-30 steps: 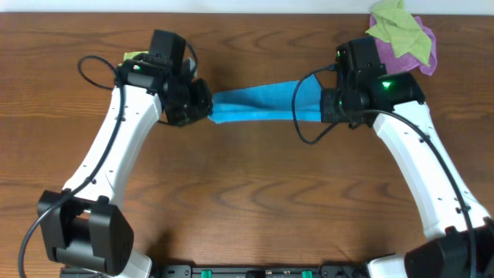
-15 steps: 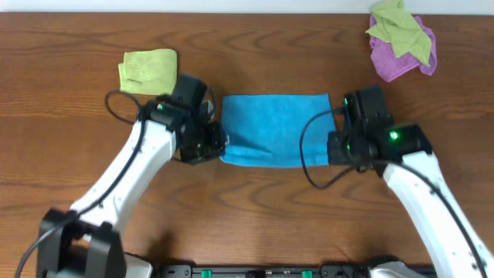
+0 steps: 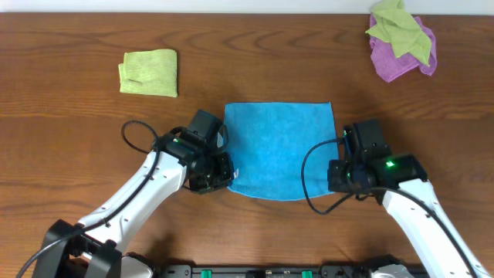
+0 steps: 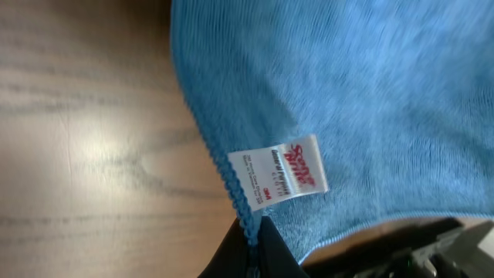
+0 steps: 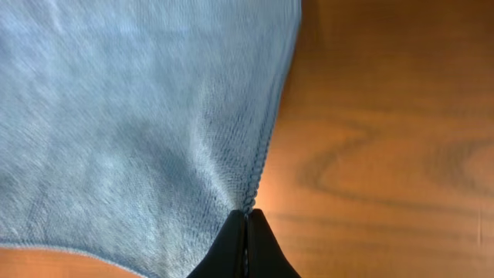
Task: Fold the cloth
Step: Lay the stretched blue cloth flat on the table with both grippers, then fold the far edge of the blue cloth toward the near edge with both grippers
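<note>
With the left claw (image 3: 224,176) and right claw (image 3: 333,176) each clamping a near corner, we are drawing the cloth (image 3: 279,147) back. A second ago it was stretching as a narrow band between them; now it is lying flat, spreading away ahead of them. We are probably nearing the first fold.

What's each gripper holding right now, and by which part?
Both hold the blue cloth: left gripper pinches its left edge by the white tag, right gripper its right edge.
</note>
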{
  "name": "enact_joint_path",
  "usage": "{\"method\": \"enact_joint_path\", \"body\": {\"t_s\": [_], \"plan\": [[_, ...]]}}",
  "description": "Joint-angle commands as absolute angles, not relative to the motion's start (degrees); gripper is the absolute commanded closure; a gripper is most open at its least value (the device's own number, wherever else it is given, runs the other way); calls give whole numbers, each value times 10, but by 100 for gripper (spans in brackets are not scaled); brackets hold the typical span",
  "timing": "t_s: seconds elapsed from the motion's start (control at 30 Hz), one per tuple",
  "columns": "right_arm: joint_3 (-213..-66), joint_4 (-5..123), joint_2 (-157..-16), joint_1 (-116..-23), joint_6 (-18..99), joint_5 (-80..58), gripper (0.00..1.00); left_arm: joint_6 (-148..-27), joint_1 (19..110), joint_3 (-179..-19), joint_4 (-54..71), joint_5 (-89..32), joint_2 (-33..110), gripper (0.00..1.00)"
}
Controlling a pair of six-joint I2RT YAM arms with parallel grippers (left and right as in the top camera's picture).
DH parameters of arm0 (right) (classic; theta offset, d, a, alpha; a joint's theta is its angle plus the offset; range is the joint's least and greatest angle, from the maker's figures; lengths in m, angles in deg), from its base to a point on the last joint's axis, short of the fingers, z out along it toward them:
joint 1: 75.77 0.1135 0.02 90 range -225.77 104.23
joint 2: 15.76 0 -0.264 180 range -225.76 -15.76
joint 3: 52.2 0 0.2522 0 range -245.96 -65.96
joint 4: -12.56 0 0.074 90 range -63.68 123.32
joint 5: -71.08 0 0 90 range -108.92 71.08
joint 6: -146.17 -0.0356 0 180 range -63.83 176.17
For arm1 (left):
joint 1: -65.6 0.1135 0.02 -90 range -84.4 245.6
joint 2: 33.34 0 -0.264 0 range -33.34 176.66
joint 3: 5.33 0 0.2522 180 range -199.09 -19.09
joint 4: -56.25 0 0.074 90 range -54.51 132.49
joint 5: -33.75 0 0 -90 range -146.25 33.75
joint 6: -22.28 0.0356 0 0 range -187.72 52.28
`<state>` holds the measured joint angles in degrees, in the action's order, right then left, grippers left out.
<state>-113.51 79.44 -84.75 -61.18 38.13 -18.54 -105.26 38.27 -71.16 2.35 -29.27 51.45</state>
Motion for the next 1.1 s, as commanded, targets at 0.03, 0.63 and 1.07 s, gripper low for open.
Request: {"method": "enact_joint_path", "body": {"t_s": [0.03, 0.63, 1.07], "plan": [[-1136, 755, -835, -607, 369, -204, 99, -1075, 397, -711, 48, -318, 502, 94], [-1136, 504, -949, -633, 375, -262, 99, -1106, 437, -711, 278, -436, 538, 94], [-1139, 354, -1038, -652, 383, -273, 99, -1109, 446, -711, 426, -449, 634, 94]]}}
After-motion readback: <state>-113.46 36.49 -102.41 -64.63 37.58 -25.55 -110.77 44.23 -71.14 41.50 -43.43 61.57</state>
